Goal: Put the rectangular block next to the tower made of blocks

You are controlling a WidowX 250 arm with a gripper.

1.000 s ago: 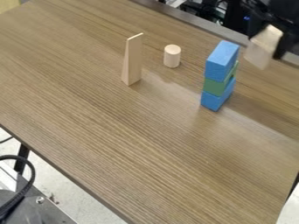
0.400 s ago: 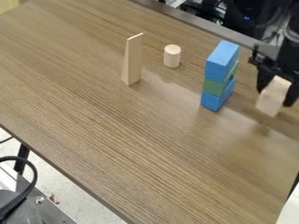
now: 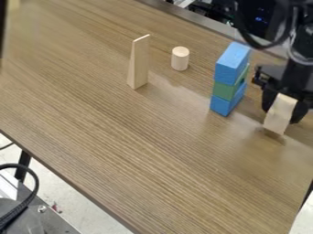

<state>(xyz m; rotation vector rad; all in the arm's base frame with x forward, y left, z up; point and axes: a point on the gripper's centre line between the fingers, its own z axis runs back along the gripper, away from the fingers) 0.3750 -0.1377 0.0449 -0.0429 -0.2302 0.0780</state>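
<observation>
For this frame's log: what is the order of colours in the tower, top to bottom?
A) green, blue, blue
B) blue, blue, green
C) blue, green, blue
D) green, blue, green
C: the tower has a green block sandwiched between a blue one on top and another blue one at the base.

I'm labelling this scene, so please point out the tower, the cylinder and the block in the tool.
Tower (image 3: 224, 91), camera view: its green middle part.
Cylinder (image 3: 180, 61), camera view: its curved side.
Held block (image 3: 279, 115), camera view: its long face.
</observation>
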